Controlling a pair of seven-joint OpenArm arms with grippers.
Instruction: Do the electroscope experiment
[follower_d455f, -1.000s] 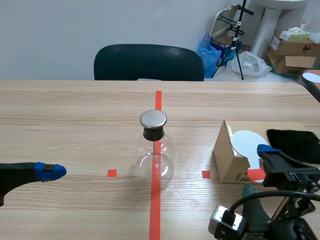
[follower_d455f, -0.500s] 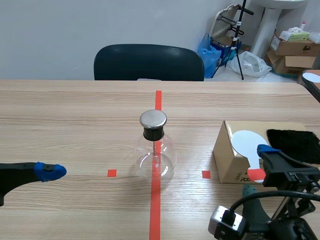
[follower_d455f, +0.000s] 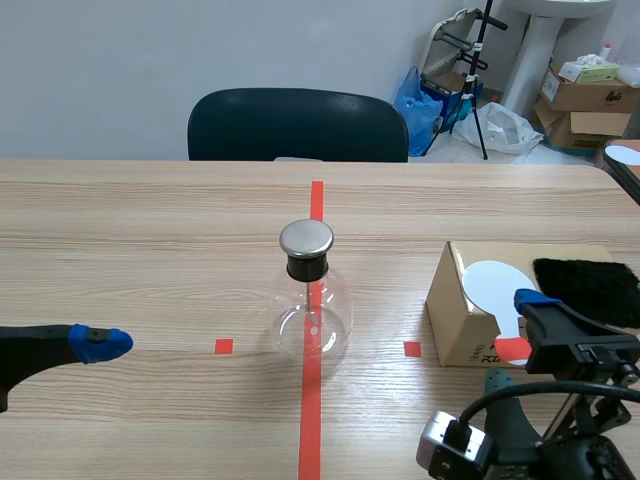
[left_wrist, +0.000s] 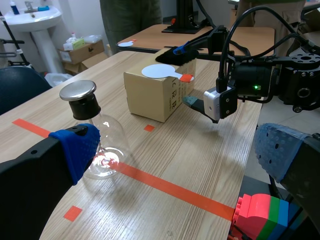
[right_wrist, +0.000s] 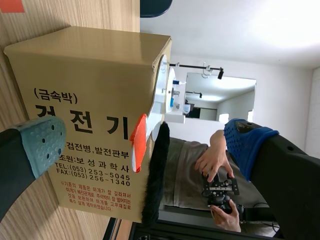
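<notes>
Two grippers spread, empty: left gripper (left_wrist: 177, 150), right gripper (right_wrist: 145, 142). Right one faces white paddle (follower_d455f: 493, 285) on cardboard box (follower_d455f: 455, 325) near tabletop's right edge; low approach may shove box, dropping paddle

Plain pale grey wall (follower_d455f: 100, 60) filling the upper left and centre of the frame, dark padded chair (follower_d455f: 297, 125) at upper centre behind the light wood-grain table (follower_d455f: 120, 230), and, crowded into the upper right corner, a blue bag (follower_d455f: 415, 105), a black tripod (follower_d455f: 477, 75), a white pedestal (follower_d455f: 540, 50) and stacked cardboard boxes (follower_d455f: 590, 95).
</notes>
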